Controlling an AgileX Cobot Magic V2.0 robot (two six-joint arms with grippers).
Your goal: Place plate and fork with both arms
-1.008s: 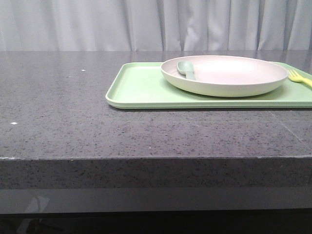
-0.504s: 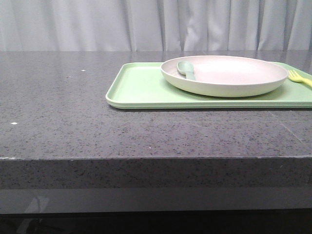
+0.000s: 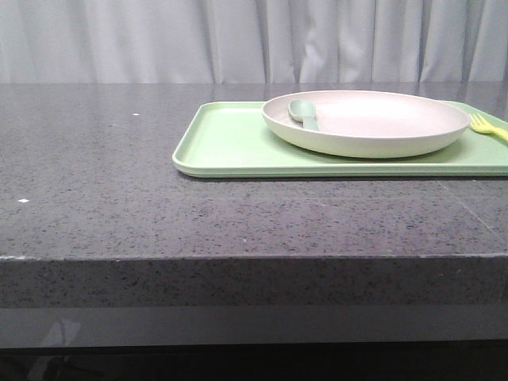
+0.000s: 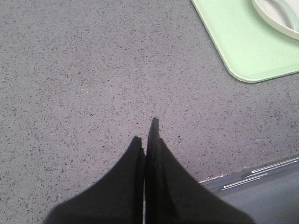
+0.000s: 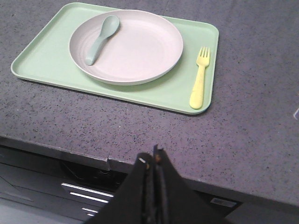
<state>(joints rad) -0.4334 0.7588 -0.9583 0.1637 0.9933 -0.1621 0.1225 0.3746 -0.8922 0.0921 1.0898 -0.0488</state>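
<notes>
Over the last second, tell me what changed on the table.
Nothing visibly changed. In the front view the plate sits on the green tray with the spoon in it, and the fork lies on the tray to its right, all where they were. Neither arm appears in the front view; both wrist cameras show the left gripper and right gripper shut, holding nothing.

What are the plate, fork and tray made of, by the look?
The plate: likely matte plastic or a similar composite, cream-white, with a dull, even surface and no glaze shine. The fork: pale-yellow plastic, it seems, one moulded piece with thick, short tines. The tray: light-green, probably the same kind of matte plastic, with a soft rounded rim. None shows metal or ceramic gloss.
</notes>
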